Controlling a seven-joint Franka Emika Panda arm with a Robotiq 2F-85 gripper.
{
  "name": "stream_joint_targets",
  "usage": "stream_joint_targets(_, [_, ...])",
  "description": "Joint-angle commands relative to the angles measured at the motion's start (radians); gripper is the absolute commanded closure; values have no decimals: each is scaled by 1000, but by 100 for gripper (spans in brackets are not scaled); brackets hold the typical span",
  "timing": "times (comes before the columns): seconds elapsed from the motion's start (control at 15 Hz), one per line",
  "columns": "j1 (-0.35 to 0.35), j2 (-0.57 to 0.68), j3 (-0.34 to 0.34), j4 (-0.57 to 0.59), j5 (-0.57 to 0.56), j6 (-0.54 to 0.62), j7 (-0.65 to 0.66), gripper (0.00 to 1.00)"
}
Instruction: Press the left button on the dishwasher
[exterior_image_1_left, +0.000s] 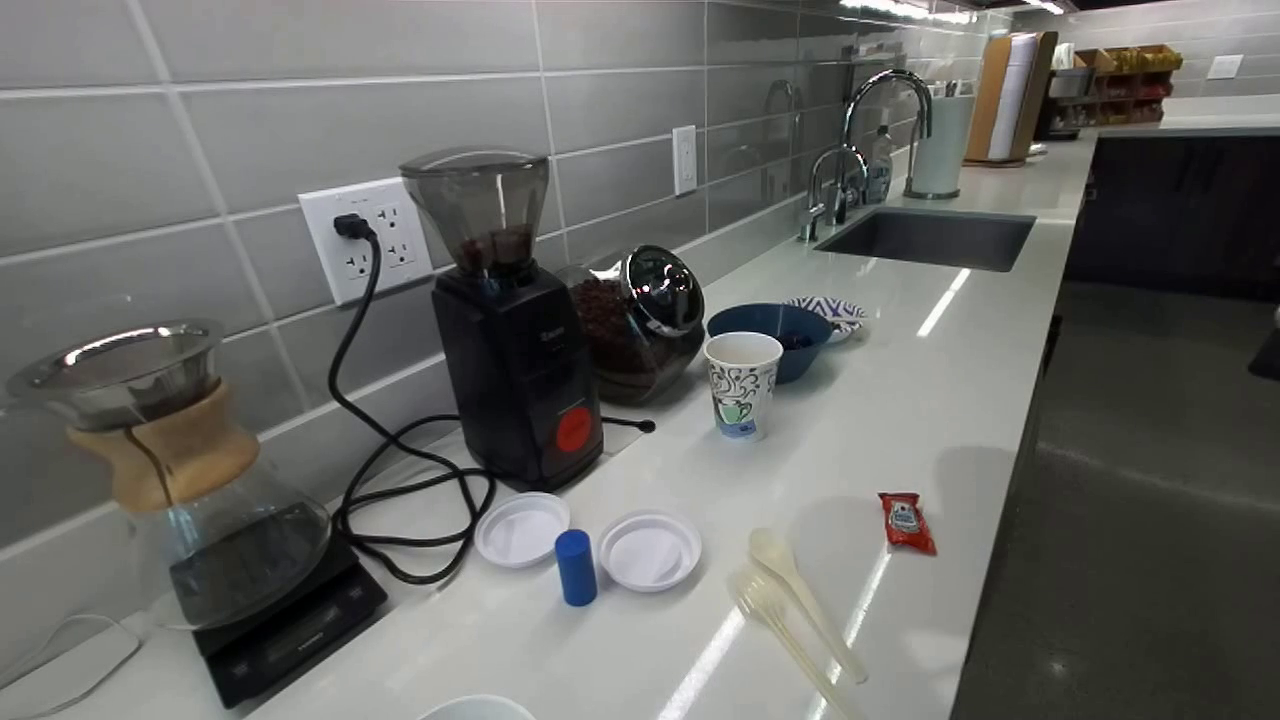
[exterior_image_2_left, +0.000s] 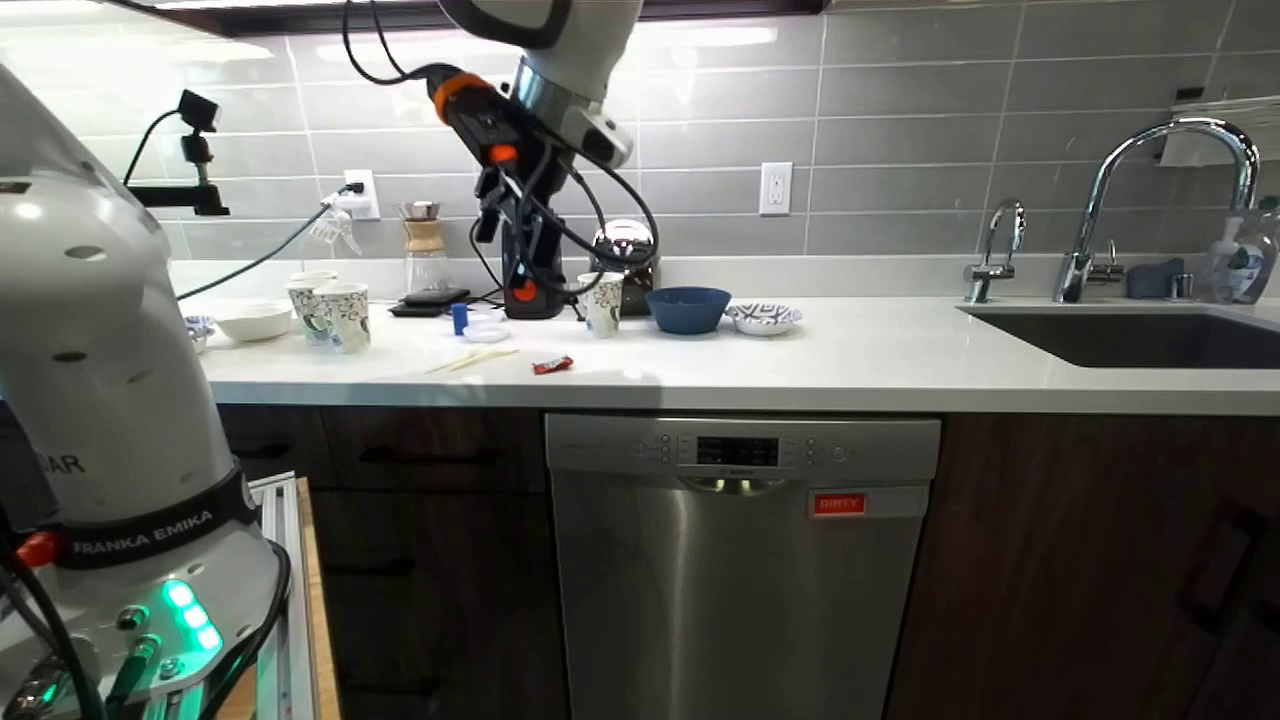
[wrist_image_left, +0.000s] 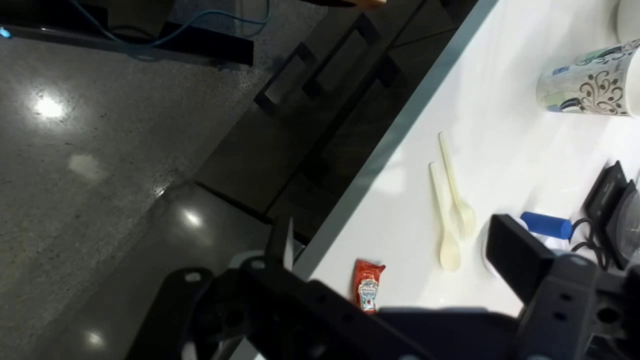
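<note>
Glossy grey tiles (exterior_image_1_left: 360, 130) in long rectangles, parted by pale grout, line the wall behind a smooth white countertop (exterior_image_2_left: 890, 350) streaked with reflected light. On it stand a black coffee grinder (exterior_image_1_left: 515, 370) with a smoky translucent hopper (exterior_image_1_left: 478, 205), a glass jar (exterior_image_1_left: 612, 345) of dark beans whose rounded chrome lid (exterior_image_1_left: 665, 290) faces outward at a slant, and a glass pour-over carafe (exterior_image_1_left: 235, 545) pinched at a wooden collar (exterior_image_1_left: 170, 448). A cream plastic fork (wrist_image_left: 454, 185), a cream plastic spoon (wrist_image_left: 449, 254) and a crimped red ketchup packet (wrist_image_left: 367, 285) lie flat nearer the front edge. In the wrist view the Robotiq gripper (wrist_image_left: 399, 245) has its two black fingers (wrist_image_left: 515, 252) spread wide, the spoon showing beyond the gap between them. In an exterior view the dishwasher (exterior_image_2_left: 740, 620) is built in beneath the countertop, lower than the gripper and toward the right of that picture, well apart from it. Its closed door (exterior_image_2_left: 630, 580) is a flat sheet of brushed stainless steel with a recessed handle (exterior_image_2_left: 733, 486) at the top middle and a red rectangular DIRTY label (exterior_image_2_left: 838, 504) to the right. Above runs a control strip (exterior_image_2_left: 592, 446), where a black display (exterior_image_2_left: 737, 452) sits between clusters of small buttons (exterior_image_2_left: 665, 440); which of them is the left button is too small to tell.
</note>
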Motion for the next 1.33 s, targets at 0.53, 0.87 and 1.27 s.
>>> stream_joint_targets(0.53, [-137, 487, 17, 180, 54, 277, -280, 81])
stream_joint_targets(0.87, [-163, 481, 38, 167, 34, 273, -266, 80])
stream_joint_targets(1.27, [-176, 531, 53, 183, 83, 304, -354, 100])
